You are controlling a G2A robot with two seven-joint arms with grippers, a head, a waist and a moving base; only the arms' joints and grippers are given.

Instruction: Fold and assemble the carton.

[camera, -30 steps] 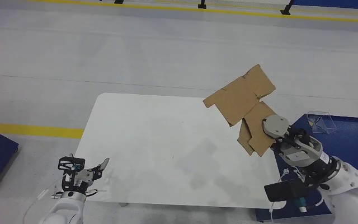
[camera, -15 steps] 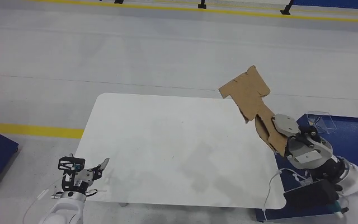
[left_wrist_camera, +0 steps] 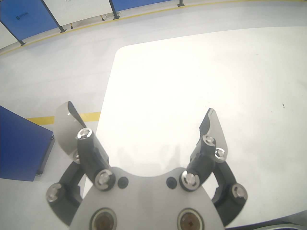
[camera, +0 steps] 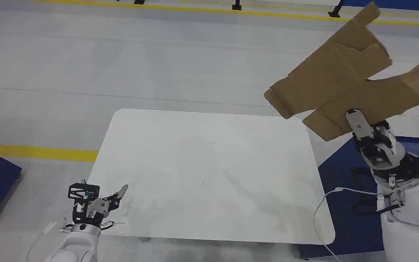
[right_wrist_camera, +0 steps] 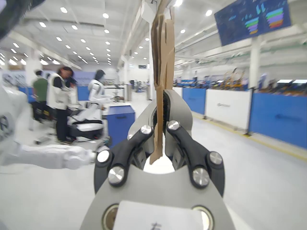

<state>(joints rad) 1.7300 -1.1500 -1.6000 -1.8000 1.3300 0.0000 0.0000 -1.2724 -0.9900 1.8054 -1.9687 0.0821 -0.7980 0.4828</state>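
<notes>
The carton (camera: pixel 344 75) is a flat, unfolded sheet of brown cardboard held high in the air beyond the table's far right corner. My right gripper (camera: pixel 357 120) is shut on its lower edge; in the right wrist view the carton (right_wrist_camera: pixel 163 56) stands edge-on between the fingers of the right gripper (right_wrist_camera: pixel 160 101). My left gripper (camera: pixel 111 198) hangs at the near left corner of the white table (camera: pixel 209 177), off the carton. In the left wrist view the left gripper (left_wrist_camera: pixel 141 113) stands open with nothing between its fingers.
A blue platform (camera: pixel 350 190) lies on the floor right of the table. A loose white cable (camera: pixel 327 203) runs by the table's near right corner. A blue box (left_wrist_camera: pixel 19 149) sits on the floor left of the table.
My right arm has swung the carton up and to the right, from low over the table's right edge to high beyond the far right corner. The left arm has not moved.
</notes>
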